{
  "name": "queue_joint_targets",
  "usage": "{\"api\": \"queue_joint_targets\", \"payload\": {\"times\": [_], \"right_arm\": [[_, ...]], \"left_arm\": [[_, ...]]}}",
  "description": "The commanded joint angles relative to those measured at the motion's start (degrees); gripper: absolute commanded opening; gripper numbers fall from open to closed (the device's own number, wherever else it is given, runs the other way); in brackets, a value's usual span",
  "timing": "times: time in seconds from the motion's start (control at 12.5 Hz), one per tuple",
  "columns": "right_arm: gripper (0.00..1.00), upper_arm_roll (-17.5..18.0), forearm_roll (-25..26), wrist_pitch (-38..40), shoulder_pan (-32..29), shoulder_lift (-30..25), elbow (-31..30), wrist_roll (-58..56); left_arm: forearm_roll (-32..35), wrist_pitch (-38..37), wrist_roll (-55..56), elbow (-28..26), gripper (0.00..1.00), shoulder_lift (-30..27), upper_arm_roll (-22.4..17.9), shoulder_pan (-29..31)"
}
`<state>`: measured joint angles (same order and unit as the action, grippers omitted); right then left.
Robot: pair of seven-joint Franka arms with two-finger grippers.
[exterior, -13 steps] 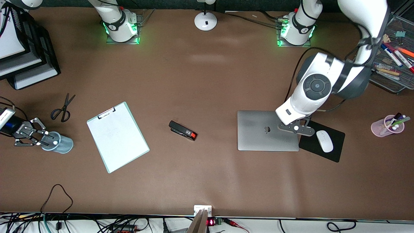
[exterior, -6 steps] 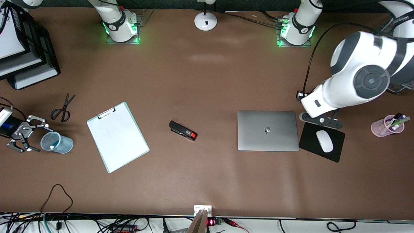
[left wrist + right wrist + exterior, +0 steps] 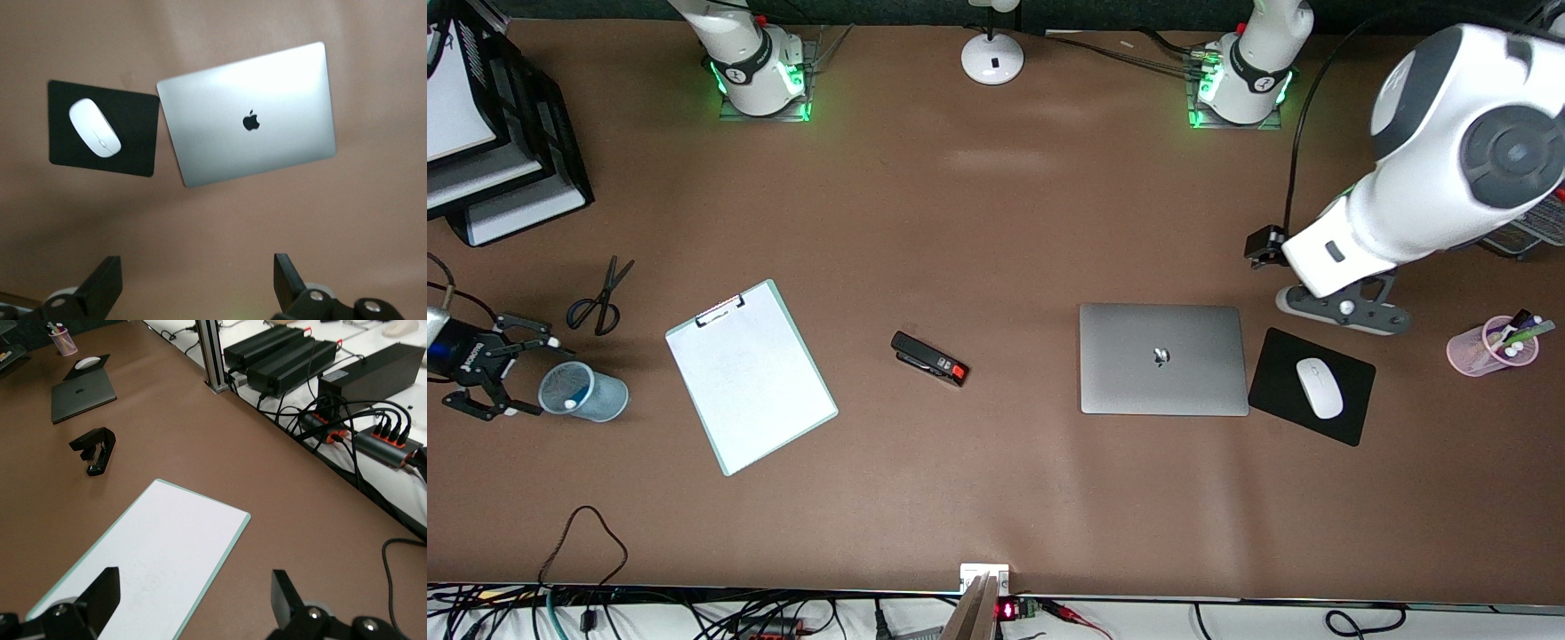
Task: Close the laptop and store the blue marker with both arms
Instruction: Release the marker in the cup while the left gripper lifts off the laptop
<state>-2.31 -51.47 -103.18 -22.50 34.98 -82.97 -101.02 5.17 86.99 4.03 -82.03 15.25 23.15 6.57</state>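
The laptop [image 3: 1163, 358] lies closed on the table, lid up with its dark logo showing; it also shows in the left wrist view [image 3: 250, 120]. My left gripper [image 3: 1343, 307] is open and empty, in the air over the table beside the mouse pad; its open jaws frame bare table in the left wrist view [image 3: 198, 273]. My right gripper [image 3: 529, 377] is open and empty beside a blue cup [image 3: 596, 396] at the right arm's end. A white tip [image 3: 570, 406] shows inside the cup; the blue marker's body shows beside it. The open jaws show in the right wrist view [image 3: 195, 590].
A stapler [image 3: 929, 357] and a clipboard [image 3: 750, 376] lie between cup and laptop; scissors lie near the cup. A white mouse [image 3: 1319, 388] sits on a black pad [image 3: 1280, 391]. A pink pen cup [image 3: 1476, 351] stands at the left arm's end. Stacked trays [image 3: 507, 178] stand near the right arm.
My left arm has lifted off the closed laptop and swung toward its own end of the table. My right gripper has drawn back from over the cup, leaving the white tip inside.
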Motion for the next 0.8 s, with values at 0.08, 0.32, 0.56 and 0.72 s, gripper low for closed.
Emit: {"api": "queue_joint_targets", "payload": {"times": [0.08,0.32,0.56,0.72], "right_arm": [[1.00,-0.1,12.2,-0.9,4.0,-7.0,-0.7,16.2],[1.00,-0.1,21.4,-0.4,6.2,-11.2,-1.0,30.5],[1.00,-0.1,28.9,1.3,9.7,-15.1,-1.7,44.4],[1.00,-0.1,33.2,4.7,12.5,-17.2,-1.7,55.7]], "left_arm": [[-0.6,-5.8,-1.7,4.8,1.00,-0.5,0.0,0.9],[-1.4,-5.3,-7.4,2.4,1.00,-3.4,-4.7,0.5],[-1.9,3.4,-9.0,-8.8,1.00,-11.7,-14.3,-5.2],[-3.7,5.6,-8.4,-14.5,1.00,-15.7,-17.7,-7.7]]}}
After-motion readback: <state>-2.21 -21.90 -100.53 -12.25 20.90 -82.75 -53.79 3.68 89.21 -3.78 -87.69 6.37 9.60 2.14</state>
